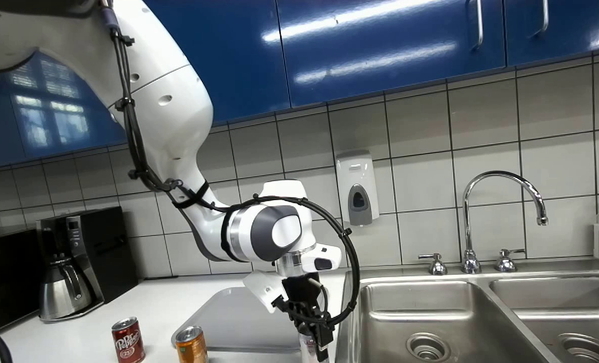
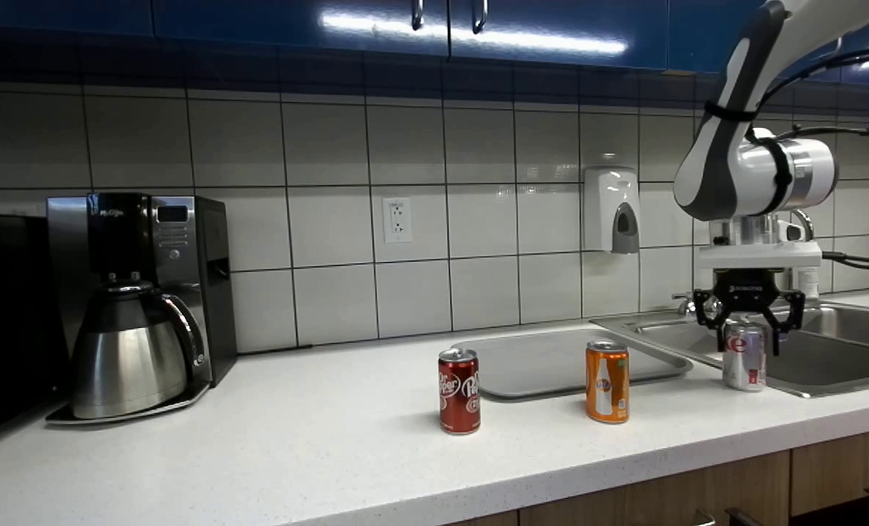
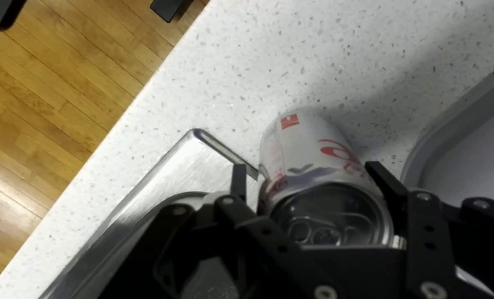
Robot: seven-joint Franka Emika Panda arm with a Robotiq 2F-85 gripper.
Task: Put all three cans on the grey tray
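The silver-grey can (image 2: 745, 358) stands upright on the counter beside the sink; it also shows in the wrist view (image 3: 309, 153) and partly in an exterior view (image 1: 308, 350). My gripper (image 2: 748, 342) points down around its upper part. In the wrist view the gripper (image 3: 305, 166) has a finger on each side of the can. A gap shows at the left finger; the right finger is close to the can. The orange-gold can (image 2: 607, 381) and dark red can (image 2: 460, 394) stand upright in front of the grey tray (image 2: 536, 361). No can stands on the tray.
The steel sink (image 1: 430, 292) with its faucet (image 1: 470, 227) lies next to the silver can. A coffee maker with a steel pot (image 2: 131, 358) stands at the far left. A soap dispenser (image 2: 611, 208) hangs on the wall. The counter's front edge (image 2: 551, 489) is near the cans.
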